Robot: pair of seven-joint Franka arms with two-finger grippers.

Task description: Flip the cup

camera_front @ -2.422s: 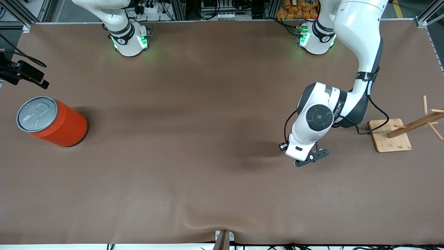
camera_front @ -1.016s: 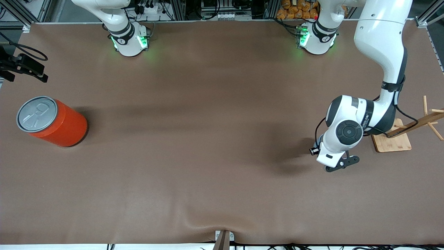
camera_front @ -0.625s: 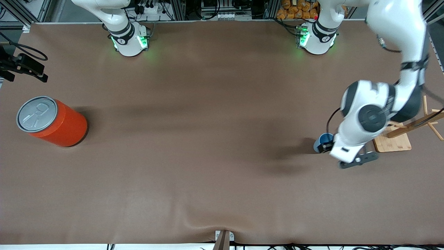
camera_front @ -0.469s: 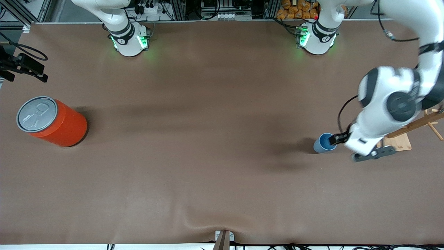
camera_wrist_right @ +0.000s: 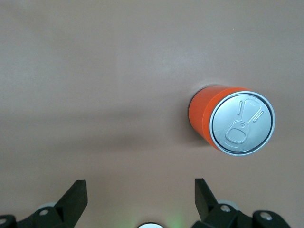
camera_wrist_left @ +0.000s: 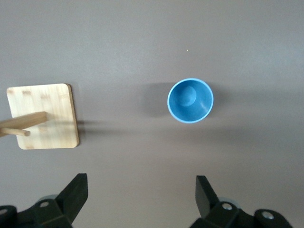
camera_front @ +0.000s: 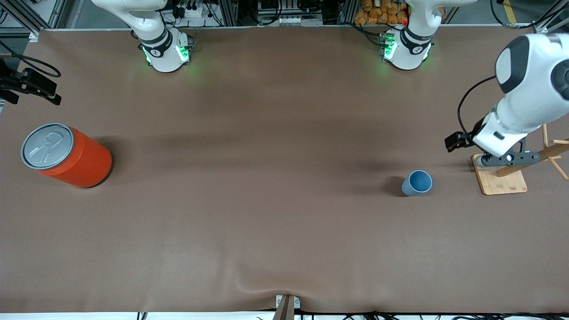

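Observation:
The cup is a small light-blue tumbler that stands upright on the brown table, mouth up, with its darker blue inside showing. It also shows in the left wrist view. My left gripper is up in the air over the wooden stand's base, apart from the cup. In its wrist view the left gripper is open and empty. My right gripper is open and empty, high over the table at the right arm's end, and it waits there.
A large orange can with a grey pull-tab lid stands at the right arm's end, also seen in the right wrist view. A wooden peg stand on a square base stands beside the cup toward the left arm's end.
My left arm has swung from over the table's middle toward the left arm's end and risen, uncovering the upright cup. The right gripper has shifted and turned a little, and the can has not moved.

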